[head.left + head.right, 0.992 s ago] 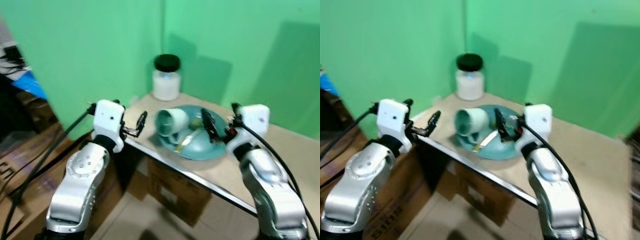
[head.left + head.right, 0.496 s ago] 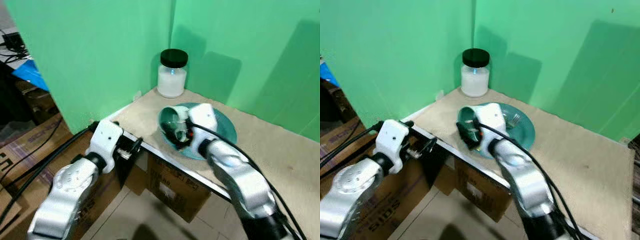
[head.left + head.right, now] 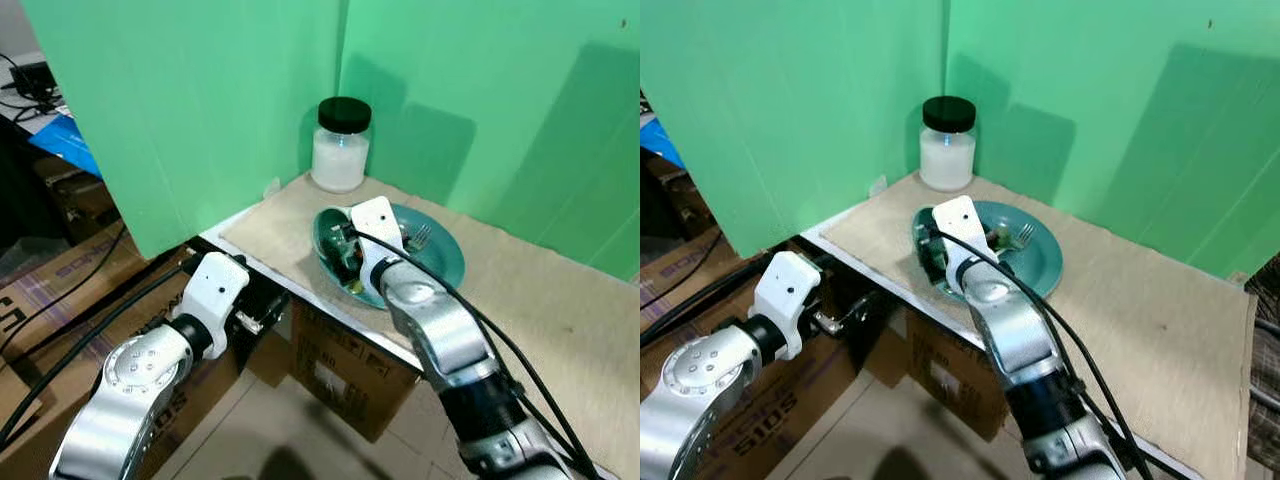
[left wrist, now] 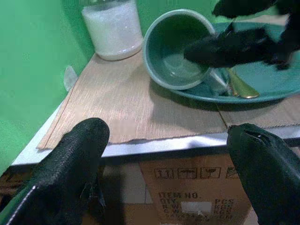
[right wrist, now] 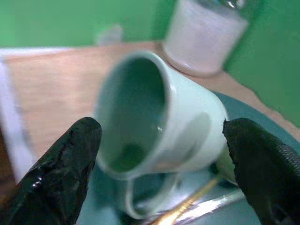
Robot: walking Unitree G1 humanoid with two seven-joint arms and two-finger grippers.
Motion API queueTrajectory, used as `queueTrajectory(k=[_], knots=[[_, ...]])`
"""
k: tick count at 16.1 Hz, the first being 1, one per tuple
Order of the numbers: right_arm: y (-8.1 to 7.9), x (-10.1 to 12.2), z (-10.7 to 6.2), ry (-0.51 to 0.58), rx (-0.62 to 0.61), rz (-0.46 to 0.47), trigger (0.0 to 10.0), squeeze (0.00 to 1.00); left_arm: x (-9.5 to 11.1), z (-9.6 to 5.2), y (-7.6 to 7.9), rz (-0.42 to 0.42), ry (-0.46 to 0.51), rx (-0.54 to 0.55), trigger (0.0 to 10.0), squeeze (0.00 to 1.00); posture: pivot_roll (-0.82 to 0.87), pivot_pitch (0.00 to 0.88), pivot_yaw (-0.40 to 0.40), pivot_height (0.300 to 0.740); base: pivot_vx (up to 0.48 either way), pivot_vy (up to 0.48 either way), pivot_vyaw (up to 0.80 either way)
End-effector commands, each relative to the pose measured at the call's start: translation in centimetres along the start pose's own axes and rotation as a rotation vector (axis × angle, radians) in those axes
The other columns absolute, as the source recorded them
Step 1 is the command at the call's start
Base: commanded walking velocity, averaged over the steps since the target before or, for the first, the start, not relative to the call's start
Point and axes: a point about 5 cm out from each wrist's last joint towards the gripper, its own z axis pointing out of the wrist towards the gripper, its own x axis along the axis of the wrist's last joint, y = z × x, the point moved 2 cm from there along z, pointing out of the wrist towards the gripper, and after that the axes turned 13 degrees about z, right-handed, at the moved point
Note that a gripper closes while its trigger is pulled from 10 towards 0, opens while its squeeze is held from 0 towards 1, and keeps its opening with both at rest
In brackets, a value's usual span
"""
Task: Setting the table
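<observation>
I'm bringing the right gripper [image 5: 159,154], fingers spread, around the tipped teal mug [image 5: 154,122] on the teal plate [image 3: 445,255]. Closing off-centre risks rolling it off the table edge [image 3: 300,295]. The left gripper [image 4: 164,168] is hanging spread apart below.

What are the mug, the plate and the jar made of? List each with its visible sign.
Mug: looks like glazed ceramic; pale green, glossy highlights, thick rim.
Plate: likely the same glazed ceramic in teal, smooth and shiny.
Jar: seems clear glass with white contents showing through; black lid, probably plastic.

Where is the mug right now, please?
The mug lies on its side on the teal plate near the table's front edge, ahead of the jar, with the open right gripper straddling it.
</observation>
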Motion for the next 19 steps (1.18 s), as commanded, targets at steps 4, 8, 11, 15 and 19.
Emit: queueTrajectory(k=[4, 8, 11, 15, 19], knots=[[1.5, 0.4, 0.4, 0.017, -0.107, 0.042, 9.6, 0.0, 1.6, -0.4, 0.7, 0.002, 0.089, -0.067, 10.0, 0.0, 0.12, 0.0, -0.057, 0.74, 0.0, 0.0, 0.0], [1.8, 0.4, 0.6, 0.017, -0.121, 0.088, 0.0, 0.0, 1.6, -0.8, 1.6, -0.006, 0.091, -0.151, 10.0, 0.0, 0.12, 0.0, -0.05, 0.74, 0.0, 0.0, 0.0], [1.8, 0.0, 0.8, 0.005, -0.114, 0.112, 0.0, 0.0, 1.5, -1.0, 1.6, -0.001, 0.089, -0.158, 10.0, 0.0, 0.12, 0.0, -0.045, 0.74, 0.0, 0.0, 0.0], [1.7, -0.6, 1.2, -0.018, -0.095, 0.165, 0.0, 0.0, 1.6, -1.0, 1.6, 0.006, 0.088, -0.163, 10.0, 0.0, 0.13, 0.0, -0.058, 0.74, 0.0, 0.0, 0.0], [1.7, -0.6, 1.2, -0.02, -0.094, 0.177, 0.0, 0.0, 1.7, -1.2, 1.6, 0.007, 0.089, -0.154, 10.0, 0.0, 0.13, 0.0, -0.067, 0.74, 0.0, 0.0, 0.0]])
